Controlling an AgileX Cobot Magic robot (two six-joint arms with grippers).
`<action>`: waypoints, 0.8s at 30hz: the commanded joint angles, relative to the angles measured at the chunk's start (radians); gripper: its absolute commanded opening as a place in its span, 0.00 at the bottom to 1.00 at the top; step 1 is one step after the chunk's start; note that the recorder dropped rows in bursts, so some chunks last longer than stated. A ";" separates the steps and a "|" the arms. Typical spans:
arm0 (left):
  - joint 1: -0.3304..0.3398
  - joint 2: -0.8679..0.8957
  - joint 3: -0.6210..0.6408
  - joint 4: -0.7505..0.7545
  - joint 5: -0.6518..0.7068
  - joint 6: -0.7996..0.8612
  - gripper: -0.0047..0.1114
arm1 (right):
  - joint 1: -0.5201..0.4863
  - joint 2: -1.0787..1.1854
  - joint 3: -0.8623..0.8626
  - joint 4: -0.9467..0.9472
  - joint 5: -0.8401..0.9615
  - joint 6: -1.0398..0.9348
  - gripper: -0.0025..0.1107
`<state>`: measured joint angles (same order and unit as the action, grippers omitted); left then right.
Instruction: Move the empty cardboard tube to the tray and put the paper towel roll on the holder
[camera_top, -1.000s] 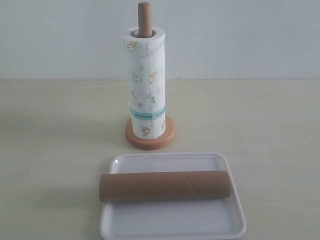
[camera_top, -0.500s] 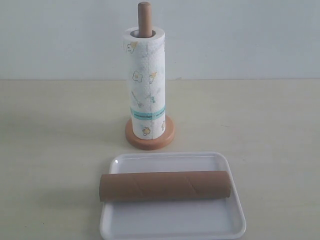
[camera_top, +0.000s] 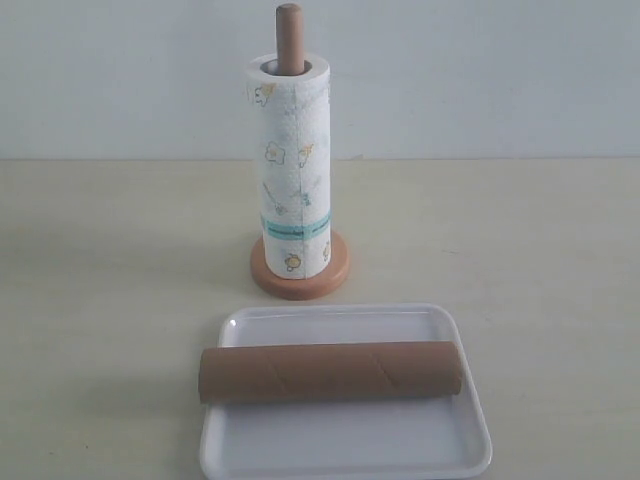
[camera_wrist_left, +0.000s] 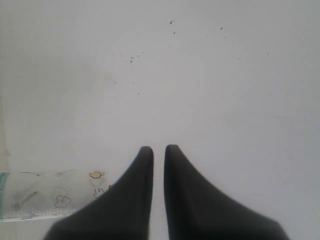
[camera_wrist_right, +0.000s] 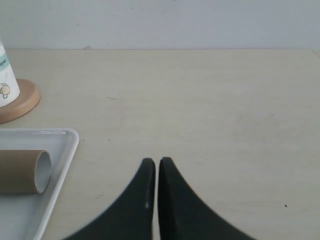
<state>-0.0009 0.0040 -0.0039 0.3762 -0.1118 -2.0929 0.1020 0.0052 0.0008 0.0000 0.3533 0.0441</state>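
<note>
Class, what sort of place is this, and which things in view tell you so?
Probably a robot test bench rather than a kitchen: a bare pale tabletop, a blank white wall, and black robot fingers in the wrist views.

brown cardboard tube (camera_top: 330, 372) lying across white tray (camera_top: 345, 445); printed towel roll (camera_top: 290, 165) upright on wooden holder (camera_top: 299, 272)

The brown cardboard tube (camera_top: 330, 371) lies on its side across the white tray (camera_top: 345, 440). Its ends point to 9 and 3 o'clock, and the 9 o'clock end reaches just over the rim. At 12 o'clock from the tray, the printed paper towel roll (camera_top: 290, 165) stands upright on the wooden holder (camera_top: 336, 272); the pole tip rises above it.
</note>
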 joint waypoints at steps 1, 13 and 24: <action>-0.010 -0.004 0.004 -0.024 -0.022 -0.008 0.10 | -0.003 -0.005 -0.001 -0.007 -0.004 -0.002 0.05; -0.010 -0.004 0.004 0.002 -0.324 0.020 0.10 | -0.003 -0.005 -0.001 -0.007 -0.004 -0.002 0.05; -0.010 -0.004 0.004 -0.263 -0.141 1.248 0.10 | -0.003 -0.005 -0.001 -0.007 -0.004 -0.002 0.05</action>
<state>-0.0009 0.0026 -0.0039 0.1297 -0.3225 -1.1809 0.1020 0.0052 0.0008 0.0000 0.3533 0.0441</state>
